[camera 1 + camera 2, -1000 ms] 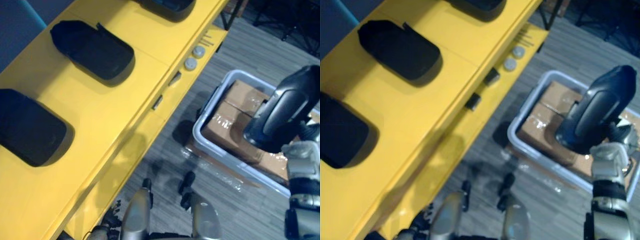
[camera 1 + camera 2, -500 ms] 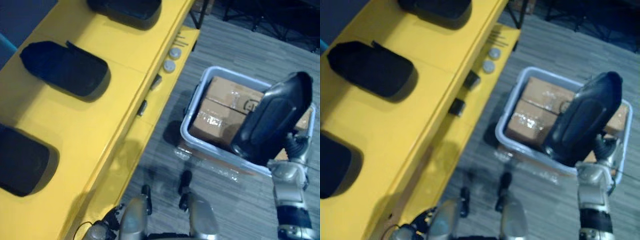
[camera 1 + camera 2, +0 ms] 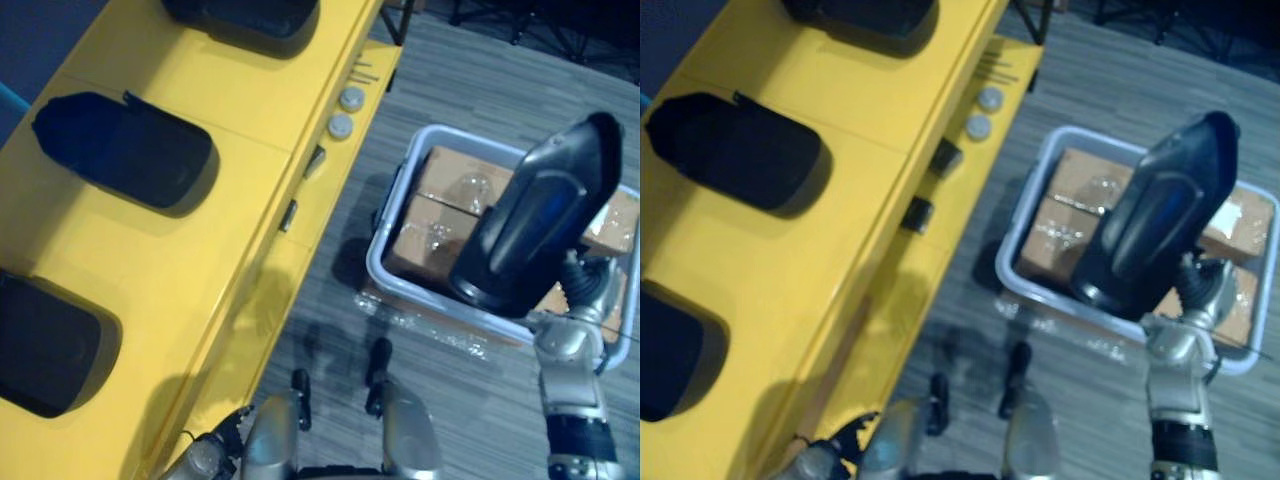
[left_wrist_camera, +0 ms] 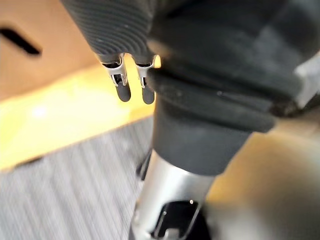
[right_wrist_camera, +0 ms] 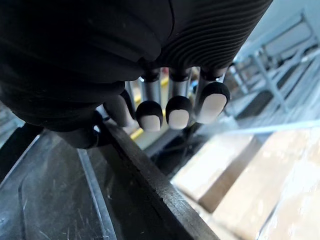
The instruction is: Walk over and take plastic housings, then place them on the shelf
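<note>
I noted the housing (image 3: 540, 225) had tipped more upright over the bin (image 3: 385, 225) at right, right hand (image 5: 175, 112) clamped on its edge, left hand (image 3: 205, 458) slack lower left; shelf (image 3: 240, 230) placement next, I judged.

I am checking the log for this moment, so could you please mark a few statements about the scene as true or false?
1. The right hand grips a dark housing. True.
2. That housing rests on the yellow shelf. False: it is held in the air beside the shelf, showing against the grey bin.
3. The grey bin holds cardboard boxes. True.
4. The yellow shelf is bare. False: three black housings lie on it.
5. The left hand also holds a housing. False: its fingers are straight with nothing in them.
</note>
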Tool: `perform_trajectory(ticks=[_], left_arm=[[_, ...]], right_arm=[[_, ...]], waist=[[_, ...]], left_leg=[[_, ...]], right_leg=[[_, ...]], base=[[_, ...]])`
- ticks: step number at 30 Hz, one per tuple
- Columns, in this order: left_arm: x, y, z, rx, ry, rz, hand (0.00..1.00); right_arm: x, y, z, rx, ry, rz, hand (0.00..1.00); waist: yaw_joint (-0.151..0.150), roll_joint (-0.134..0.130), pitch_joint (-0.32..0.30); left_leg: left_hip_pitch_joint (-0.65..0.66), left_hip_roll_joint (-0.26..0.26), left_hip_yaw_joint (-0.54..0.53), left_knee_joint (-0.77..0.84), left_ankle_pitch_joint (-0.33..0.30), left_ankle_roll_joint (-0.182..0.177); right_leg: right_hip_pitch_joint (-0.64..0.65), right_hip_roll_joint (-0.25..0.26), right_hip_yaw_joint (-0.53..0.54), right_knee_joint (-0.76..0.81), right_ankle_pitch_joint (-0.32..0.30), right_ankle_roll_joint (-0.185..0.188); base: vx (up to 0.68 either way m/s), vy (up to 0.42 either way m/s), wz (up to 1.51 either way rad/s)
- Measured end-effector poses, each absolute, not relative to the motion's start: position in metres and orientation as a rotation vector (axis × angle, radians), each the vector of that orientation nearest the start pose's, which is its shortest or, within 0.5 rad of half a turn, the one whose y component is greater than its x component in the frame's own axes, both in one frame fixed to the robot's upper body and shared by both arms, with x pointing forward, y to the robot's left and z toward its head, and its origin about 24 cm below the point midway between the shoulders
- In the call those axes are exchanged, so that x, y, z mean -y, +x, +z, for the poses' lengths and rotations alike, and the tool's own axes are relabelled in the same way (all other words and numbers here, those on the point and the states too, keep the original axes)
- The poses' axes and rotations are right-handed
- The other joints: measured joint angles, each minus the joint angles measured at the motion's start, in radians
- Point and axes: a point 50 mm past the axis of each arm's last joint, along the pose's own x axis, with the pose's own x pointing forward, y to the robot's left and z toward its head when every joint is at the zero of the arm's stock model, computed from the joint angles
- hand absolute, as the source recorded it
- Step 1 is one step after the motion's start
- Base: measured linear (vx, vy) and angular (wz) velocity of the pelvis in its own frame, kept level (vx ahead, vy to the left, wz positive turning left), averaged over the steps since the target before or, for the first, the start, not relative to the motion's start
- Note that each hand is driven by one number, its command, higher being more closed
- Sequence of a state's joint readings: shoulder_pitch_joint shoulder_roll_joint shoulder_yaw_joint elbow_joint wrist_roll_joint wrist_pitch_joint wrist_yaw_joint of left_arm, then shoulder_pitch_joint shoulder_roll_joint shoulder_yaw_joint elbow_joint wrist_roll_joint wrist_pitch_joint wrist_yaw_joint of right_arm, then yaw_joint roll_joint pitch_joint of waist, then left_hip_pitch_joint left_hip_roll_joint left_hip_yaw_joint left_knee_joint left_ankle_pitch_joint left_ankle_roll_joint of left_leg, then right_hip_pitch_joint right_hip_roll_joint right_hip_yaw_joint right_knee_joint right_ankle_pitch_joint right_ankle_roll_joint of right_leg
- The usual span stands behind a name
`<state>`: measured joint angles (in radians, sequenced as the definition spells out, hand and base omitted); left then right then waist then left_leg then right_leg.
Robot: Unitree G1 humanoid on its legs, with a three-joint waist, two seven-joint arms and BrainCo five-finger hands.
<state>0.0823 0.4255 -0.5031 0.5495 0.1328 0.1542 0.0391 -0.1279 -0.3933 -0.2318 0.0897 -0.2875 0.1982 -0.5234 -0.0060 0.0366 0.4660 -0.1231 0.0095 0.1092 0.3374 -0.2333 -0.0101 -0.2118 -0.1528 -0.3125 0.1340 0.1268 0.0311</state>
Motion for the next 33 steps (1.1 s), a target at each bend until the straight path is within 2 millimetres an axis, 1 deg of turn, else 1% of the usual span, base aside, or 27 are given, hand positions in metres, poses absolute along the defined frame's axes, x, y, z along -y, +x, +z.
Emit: perform_trajectory(ticks=[2,5,7,8,9,10,11,12,13,14,15,16,17,23,30,33], left_arm=[[-0.200,0.153,-0.111,-0.817,0.723,-0.325,0.00],[-0.200,0.153,-0.111,-0.802,0.743,-0.294,0.00],[-0.203,0.164,-0.104,-0.737,0.745,-0.189,0.00],[-0.200,0.171,-0.099,-0.698,0.737,-0.155,0.00],[-0.190,0.194,-0.083,-0.583,0.666,-0.101,0.00],[-0.164,0.218,-0.058,-0.411,0.567,-0.130,0.00],[-0.147,0.228,-0.046,-0.325,0.523,-0.154,0.00],[-0.124,0.242,-0.026,-0.204,0.455,-0.184,0.00],[-0.089,0.255,0.001,-0.057,0.354,-0.237,0.00],[-0.079,0.257,0.008,-0.023,0.320,-0.259,0.00],[-0.068,0.257,0.014,0.001,0.277,-0.281,0.00],[-0.062,0.255,0.015,0.005,0.258,-0.295,0.00],[-0.063,0.254,0.010,-0.021,0.248,-0.289,0.00],[-0.065,0.251,0.004,-0.072,0.182,-0.277,0.00],[-0.055,0.245,0.002,-0.107,0.051,-0.350,0.00],[-0.054,0.246,0.003,-0.118,0.012,-0.364,0.00]], right_arm=[[0.297,0.257,0.090,0.029,-0.648,-0.799,1.00],[0.295,0.250,0.081,0.001,-0.647,-0.793,1.00],[0.291,0.247,0.074,-0.020,-0.633,-0.785,1.00],[0.291,0.246,0.073,-0.024,-0.632,-0.784,1.00],[0.291,0.244,0.071,-0.032,-0.634,-0.782,1.00],[0.291,0.243,0.071,-0.031,-0.635,-0.781,1.00],[0.290,0.243,0.071,-0.026,-0.635,-0.780,1.00],[0.290,0.243,0.072,-0.014,-0.633,-0.777,1.00],[0.288,0.244,0.074,0.005,-0.631,-0.769,1.00],[0.287,0.244,0.075,0.011,-0.630,-0.765,1.00],[0.286,0.245,0.075,0.018,-0.629,-0.760,1.00],[0.285,0.245,0.075,0.019,-0.629,-0.756,1.00],[0.284,0.246,0.074,0.019,-0.630,-0.750,1.00],[0.280,0.247,0.074,0.022,-0.632,-0.733,1.00],[0.274,0.246,0.069,0.020,-0.616,-0.716,1.00],[0.271,0.247,0.073,0.068,-0.658,-0.706,1.00]], waist=[[-0.001,0.002,0.000],[-0.003,0.004,0.000],[-0.007,0.005,-0.001],[-0.007,0.007,-0.002],[-0.007,0.007,-0.002],[-0.007,0.007,-0.002],[-0.007,0.007,-0.002],[-0.010,0.008,-0.003],[-0.018,0.008,-0.003],[-0.026,0.008,-0.003],[-0.039,0.008,-0.003],[-0.049,0.009,-0.004],[-0.060,0.009,-0.004],[-0.059,0.009,-0.004],[-0.060,0.008,-0.006],[-0.061,0.009,-0.009]], left_leg=[[0.004,0.004,0.010,0.001,-0.008,0.001],[0.006,0.011,0.011,0.013,-0.019,0.002],[0.015,0.012,0.011,0.019,-0.021,0.002],[0.016,0.011,0.011,0.019,-0.021,0.002],[0.016,0.010,0.009,0.020,-0.021,0.002],[0.015,0.007,0.008,0.021,-0.021,0.002],[0.013,0.005,0.009,0.022,-0.021,0.002],[0.015,0.004,0.008,0.022,-0.022,0.004],[0.015,0.002,0.010,0.022,-0.024,0.007],[0.015,0.002,0.011,0.022,-0.025,0.008],[0.016,0.003,0.011,0.021,-0.025,0.008],[0.018,0.006,0.013,0.019,-0.026,0.006],[0.020,0.011,0.012,0.017,-0.026,0.005],[0.037,0.012,0.016,0.005,-0.024,0.003],[0.056,0.011,0.017,0.001,-0.024,0.003],[0.072,0.011,0.026,-0.010,-0.023,0.003]], right_leg=[[0.000,0.004,0.014,0.007,-0.007,-0.001],[0.001,0.010,0.020,0.013,-0.015,-0.007],[0.001,0.010,0.022,0.025,-0.018,-0.004],[0.001,0.008,0.021,0.030,-0.022,-0.003],[0.001,0.004,0.016,0.039,-0.026,-0.004],[0.002,-0.001,0.015,0.044,-0.027,-0.003],[0.003,-0.002,0.016,0.044,-0.027,-0.003],[0.004,-0.004,0.019,0.044,-0.027,-0.003],[0.004,-0.005,0.022,0.041,-0.027,-0.003],[0.004,-0.005,0.023,0.040,-0.026,-0.002],[0.004,-0.005,0.023,0.040,-0.024,0.000],[0.004,-0.004,0.025,0.039,-0.024,0.000],[0.004,0.000,0.024,0.041,-0.024,0.000],[0.004,0.002,0.028,0.049,-0.028,-0.005],[0.027,0.000,0.030,0.045,-0.027,-0.003],[0.038,0.001,0.035,0.039,-0.026,-0.001]], base=[[-0.03,-0.004,-0.20],[-0.02,0.001,-0.07],[0.00,0.000,0.00],[-0.01,0.012,0.07],[-0.02,0.019,0.12],[-0.03,0.020,0.09],[-0.04,0.020,0.00],[-0.04,0.038,-0.07],[-0.03,0.040,-0.07],[-0.02,0.047,-0.05],[0.01,0.037,-0.05],[0.04,0.029,-0.04],[0.03,0.016,-0.05],[0.01,-0.003,-0.02],[-0.02,0.012,0.01],[-0.01,0.009,-0.06]])
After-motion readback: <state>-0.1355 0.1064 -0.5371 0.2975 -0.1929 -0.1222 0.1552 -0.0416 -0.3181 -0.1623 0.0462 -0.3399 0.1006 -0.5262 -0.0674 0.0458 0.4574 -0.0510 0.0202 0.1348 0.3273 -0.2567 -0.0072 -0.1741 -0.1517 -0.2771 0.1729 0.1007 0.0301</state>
